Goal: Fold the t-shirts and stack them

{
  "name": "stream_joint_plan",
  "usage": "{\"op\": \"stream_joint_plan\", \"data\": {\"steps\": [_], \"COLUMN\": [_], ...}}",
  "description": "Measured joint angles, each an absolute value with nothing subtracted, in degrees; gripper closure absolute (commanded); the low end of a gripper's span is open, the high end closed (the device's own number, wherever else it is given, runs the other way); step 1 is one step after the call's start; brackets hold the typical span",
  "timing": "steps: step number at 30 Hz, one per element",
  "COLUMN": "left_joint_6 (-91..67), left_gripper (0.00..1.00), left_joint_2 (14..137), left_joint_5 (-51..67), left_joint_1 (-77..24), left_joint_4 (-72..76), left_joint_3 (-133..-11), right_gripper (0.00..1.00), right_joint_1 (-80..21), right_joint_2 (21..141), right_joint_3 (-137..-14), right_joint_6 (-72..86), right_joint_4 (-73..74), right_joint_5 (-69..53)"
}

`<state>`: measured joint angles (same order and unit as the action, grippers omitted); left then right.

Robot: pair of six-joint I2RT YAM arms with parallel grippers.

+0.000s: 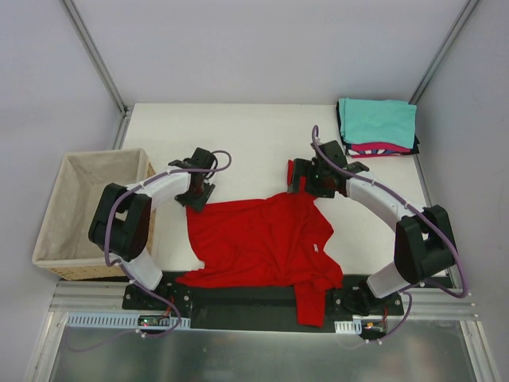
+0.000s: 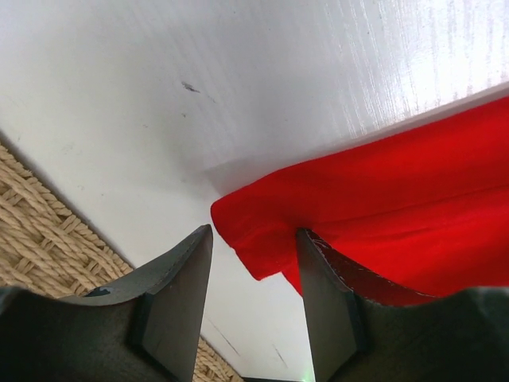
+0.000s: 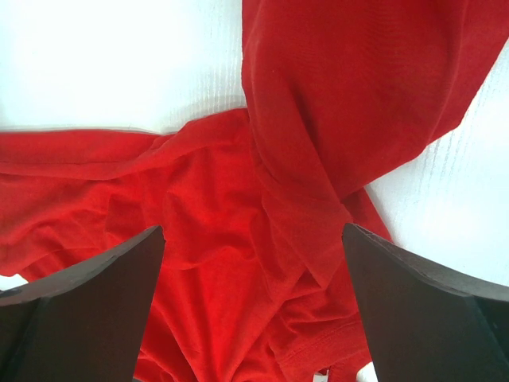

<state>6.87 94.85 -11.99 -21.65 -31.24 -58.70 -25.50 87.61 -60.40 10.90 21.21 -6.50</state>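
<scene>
Table (image 1: 254, 131) in the top view is white, and the red t-shirt (image 1: 258, 239) lies on its near middle part, unfolded and wrinkled. One piece of it hangs over the near edge. In the far right corner there is a stack of folded t-shirts (image 1: 378, 127): a teal one on top, a pink one under it, and black cloth at the bottom. A woven basket (image 1: 103, 155) with beige lining stands at the left edge of the table. The left gripper (image 1: 196, 197) is at the far left corner of the red t-shirt, and the right gripper (image 1: 302, 177) is at its far right part.

In the left wrist view the left gripper (image 2: 254, 232) has its jaws partly apart. A corner of the red t-shirt (image 2: 398, 199) lies between them on the table (image 2: 278, 72). The cloth reaches one finger (image 2: 330, 310), but a strip of white table shows between the cloth and the other finger, so the corner is not pinched. The woven side of the basket (image 2: 40, 223) shows at the left.

In the right wrist view the right gripper (image 3: 253, 231) has its jaws wide apart and holds nothing. The red t-shirt (image 3: 334, 95) fills most of this view under it, with one thick fold crossing the flatter cloth. The white table (image 3: 103, 56) shows at the far left and at the right.
</scene>
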Motion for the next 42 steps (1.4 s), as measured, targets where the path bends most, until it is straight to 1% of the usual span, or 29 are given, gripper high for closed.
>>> {"op": "stream_joint_plan", "data": {"steps": [8, 11, 12, 15, 18, 22, 23, 24, 27, 28, 29, 32, 36, 42], "left_joint_6": [6.85, 6.85, 6.85, 6.83, 6.85, 6.85, 6.83, 6.83, 6.68, 6.63, 6.44, 6.31, 5.93, 4.64], "left_gripper": [0.54, 0.57, 0.6, 0.64, 0.65, 0.69, 0.72, 0.72, 0.82, 0.83, 0.92, 1.0, 1.0, 1.0], "left_joint_2": [96.88, 96.92, 96.99, 97.12, 97.19, 97.21, 97.23, 97.25, 97.25, 97.25, 97.25, 97.1, 96.49, 93.41], "left_joint_5": [-10.76, -10.63, -10.57, -10.37, -10.2, -9.85, -9.67, -9.58, -9.5, -9.5, -9.5, -9.54, -9.58, -11.46], "left_joint_1": [-21.65, -21.65, -21.63, -21.65, -21.65, -21.65, -21.65, -21.65, -21.65, -21.65, -21.65, -21.65, -21.65, -21.65], "left_joint_4": [-30.55, -30.44, -30.41, -30.35, -30.28, -30.24, -30.24, -30.24, -30.22, -30.2, -30.13, -29.93, -29.85, -30.74], "left_joint_3": [-58.13, -58.13, -58.13, -58.13, -58.13, -58.13, -58.13, -58.13, -58.13, -58.08, -58.0, -57.69, -57.32, -57.28], "right_gripper": [0.01, 0.01, 0.01, 0.01, 0.01, 0.01, 0.01, 0.01, 0.01, 0.01, 0.01, 0.01, 0.01, 0.01], "right_joint_1": [-25.5, -25.5, -25.5, -25.5, -25.5, -25.5, -25.5, -25.5, -25.5, -25.5, -25.5, -25.5, -25.5, -25.3], "right_joint_2": [87.61, 87.64, 87.61, 87.61, 87.61, 87.61, 87.61, 87.61, 87.61, 87.61, 87.61, 87.61, 87.61, 87.61], "right_joint_3": [-60.4, -60.4, -60.4, -60.4, -60.4, -60.4, -60.4, -60.4, -60.4, -60.4, -60.4, -60.4, -60.45, -62.11], "right_joint_6": [10.9, 10.9, 10.9, 10.9, 10.9, 10.9, 10.9, 10.9, 10.9, 10.87, 10.9, 10.87, 10.76, 9.52], "right_joint_4": [21.21, 21.21, 21.21, 21.21, 21.21, 21.21, 21.21, 21.21, 21.23, 21.23, 21.23, 21.26, 21.65, 23.99], "right_joint_5": [-6.48, -6.48, -6.48, -6.46, -6.44, -6.44, -6.44, -6.42, -6.28, -6.24, -6.22, -6.17, -4.97, 0.49]}}
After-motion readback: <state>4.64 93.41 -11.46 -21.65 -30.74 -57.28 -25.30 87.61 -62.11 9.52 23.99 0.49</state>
